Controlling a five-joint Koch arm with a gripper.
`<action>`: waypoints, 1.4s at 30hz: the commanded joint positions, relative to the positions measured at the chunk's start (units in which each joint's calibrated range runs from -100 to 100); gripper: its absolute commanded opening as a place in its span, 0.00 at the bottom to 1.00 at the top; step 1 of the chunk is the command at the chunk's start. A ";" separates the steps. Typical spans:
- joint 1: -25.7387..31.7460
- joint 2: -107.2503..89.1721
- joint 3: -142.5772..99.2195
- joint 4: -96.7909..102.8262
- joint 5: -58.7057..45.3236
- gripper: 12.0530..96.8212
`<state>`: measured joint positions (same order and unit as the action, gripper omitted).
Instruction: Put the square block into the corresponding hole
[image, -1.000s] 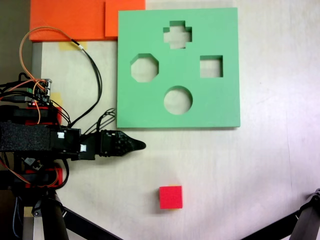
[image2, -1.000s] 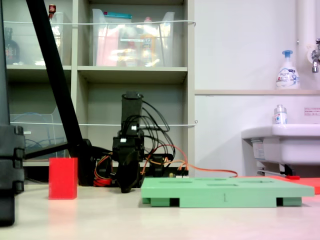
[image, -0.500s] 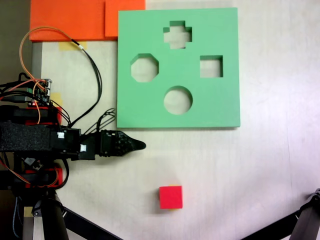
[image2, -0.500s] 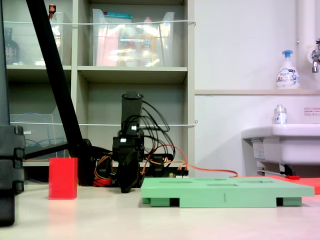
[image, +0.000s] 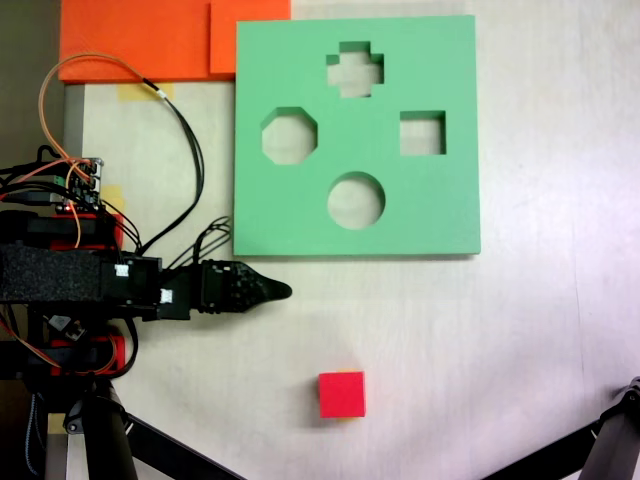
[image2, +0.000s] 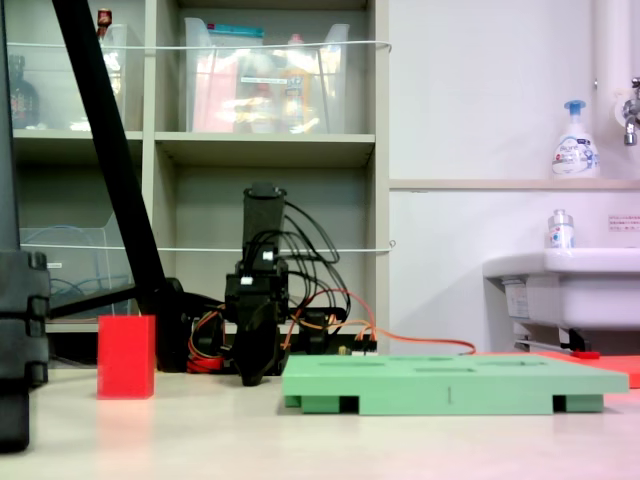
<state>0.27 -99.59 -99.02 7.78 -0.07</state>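
The square block (image: 342, 394) is a small red cube resting on the white table, also visible at the left in the low side view (image2: 126, 357). The green foam board (image: 300, 215) lies flat at the top of the table, seen edge-on in the side view (image2: 450, 385). Its square hole (image: 422, 133) is on the right side of the board. My gripper (image: 282, 291) lies low to the table, pointing right, its jaws partly open with nothing between them. It sits just below the board's lower left corner, up and to the left of the block. From the side the gripper (image2: 252, 378) points at the camera.
Orange foam sheets (image: 150, 38) lie at the top left. The board also has cross (image: 355, 69), octagon (image: 289, 136) and round (image: 356, 200) cutouts. Black tripod legs (image: 160, 445) cross the bottom left, another leg (image: 600, 440) the bottom right. Wires (image: 180, 130) loop near the arm's base.
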 joint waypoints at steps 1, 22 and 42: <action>-0.78 -0.41 -0.98 -5.23 1.07 0.43; -3.66 -0.41 23.25 -17.75 34.38 0.41; -8.35 31.29 82.77 -80.72 40.83 0.69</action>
<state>-7.55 -71.00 -21.41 -71.71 41.98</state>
